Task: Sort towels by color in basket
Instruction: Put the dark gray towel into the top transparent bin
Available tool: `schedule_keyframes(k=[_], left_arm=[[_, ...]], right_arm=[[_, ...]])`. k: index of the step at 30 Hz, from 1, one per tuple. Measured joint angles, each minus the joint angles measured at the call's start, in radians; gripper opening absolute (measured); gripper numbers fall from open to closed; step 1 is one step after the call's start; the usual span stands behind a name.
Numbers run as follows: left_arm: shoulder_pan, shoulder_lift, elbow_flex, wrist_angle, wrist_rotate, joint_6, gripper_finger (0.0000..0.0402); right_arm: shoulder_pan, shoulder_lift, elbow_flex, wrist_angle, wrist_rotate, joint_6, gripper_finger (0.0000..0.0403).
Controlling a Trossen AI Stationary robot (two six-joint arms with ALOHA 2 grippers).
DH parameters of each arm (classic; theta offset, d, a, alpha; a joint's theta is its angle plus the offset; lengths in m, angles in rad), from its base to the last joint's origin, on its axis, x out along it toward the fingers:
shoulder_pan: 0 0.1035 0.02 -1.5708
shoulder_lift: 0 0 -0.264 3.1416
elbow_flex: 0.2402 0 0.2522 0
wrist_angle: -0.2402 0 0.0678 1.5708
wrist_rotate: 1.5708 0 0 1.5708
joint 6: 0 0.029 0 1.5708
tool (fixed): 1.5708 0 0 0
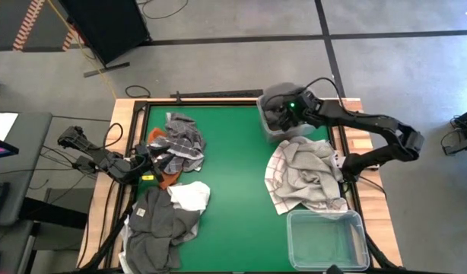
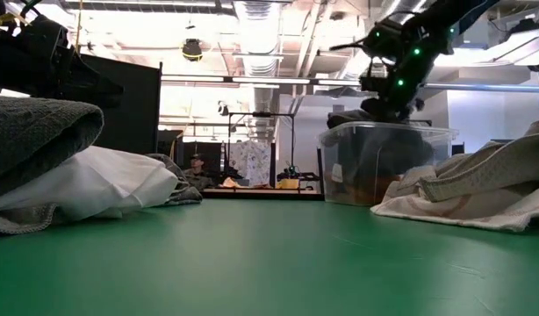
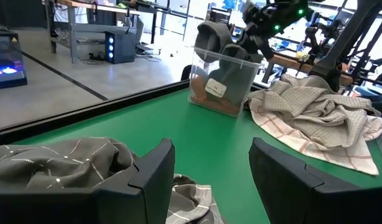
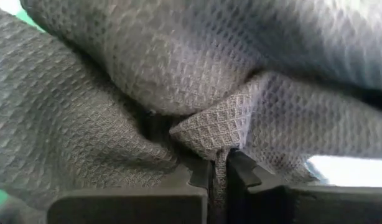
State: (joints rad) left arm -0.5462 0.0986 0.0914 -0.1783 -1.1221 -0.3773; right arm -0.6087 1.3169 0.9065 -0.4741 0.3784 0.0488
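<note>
The right hand (image 1: 281,111) hangs over the far bin (image 1: 273,131) at the counter's back right, its fingers pinched together on a fold of the dark grey towel (image 4: 178,81); the right wrist view shows the waffle weave bunched into the narrow slit between them. The grip looks meant for lowering the towel into that bin, where the left wrist view shows grey cloth mounded above the rim (image 3: 216,38) and something rust-coloured low inside, so the bin seems to be taking mixed colours or the sorting is only partly done; I cannot tell which. The left hand (image 3: 209,168) waits raised at the counter's left edge, its fingers apart and holding nothing, with the plaid towel (image 1: 180,141) just in front of it. Beside that lie an orange towel (image 1: 165,179) mostly buried, a white towel (image 1: 192,196) and more dark grey cloth (image 1: 157,228) near the front left corner. The gridded towel (image 1: 302,175) sprawls between the far bin and an empty clear bin (image 1: 328,240) at the front right, touching or nearly touching both. Little blocks the drop itself, though the heaped grey cloth could spill over the rim, and the gridded towel crowds the bin's near side.
</note>
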Motion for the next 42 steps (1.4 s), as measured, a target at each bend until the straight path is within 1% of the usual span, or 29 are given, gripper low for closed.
schedule_keyframes(k=[5,8,13,16,19,29,32,36,42], left_arm=[[0.0,0.0,0.0,0.0,0.0,0.0,0.0198],[0.0,0.0,0.0,0.0,-0.001,0.0,0.0198],[0.0,0.0,0.0,-0.01,-0.002,0.001,0.0198],[0.0,0.0,0.0,-0.011,-0.002,0.001,0.0198],[0.0,0.0,0.0,-0.012,-0.003,0.001,0.0198],[0.0,0.0,0.0,-0.012,-0.003,-0.001,0.0198],[0.0,0.0,0.0,-0.012,-0.003,0.0,0.0198],[0.0,0.0,0.0,-0.006,0.024,0.041,0.0198],[0.0,0.004,0.017,-0.002,0.121,0.124,0.0198]], right_arm=[[-0.063,0.04,0.0,0.002,-0.157,0.119,0.0039],[-0.084,0.083,0.0,0.007,-0.198,0.172,0.005],[-0.11,0.152,0.002,0.023,-0.209,0.24,0.0063],[-0.104,0.176,0.023,0.01,-0.173,0.279,0.0064],[-0.101,0.177,0.04,0.014,-0.169,0.317,0.0064],[-0.101,0.177,0.042,-0.022,-0.193,0.313,0.0066],[-0.1,0.177,0.042,-0.034,-0.199,0.298,0.0073],[-0.089,0.177,0.042,-0.052,-0.201,0.268,0.0109],[-0.055,0.171,0.042,-0.049,-0.206,0.214,0.02]])
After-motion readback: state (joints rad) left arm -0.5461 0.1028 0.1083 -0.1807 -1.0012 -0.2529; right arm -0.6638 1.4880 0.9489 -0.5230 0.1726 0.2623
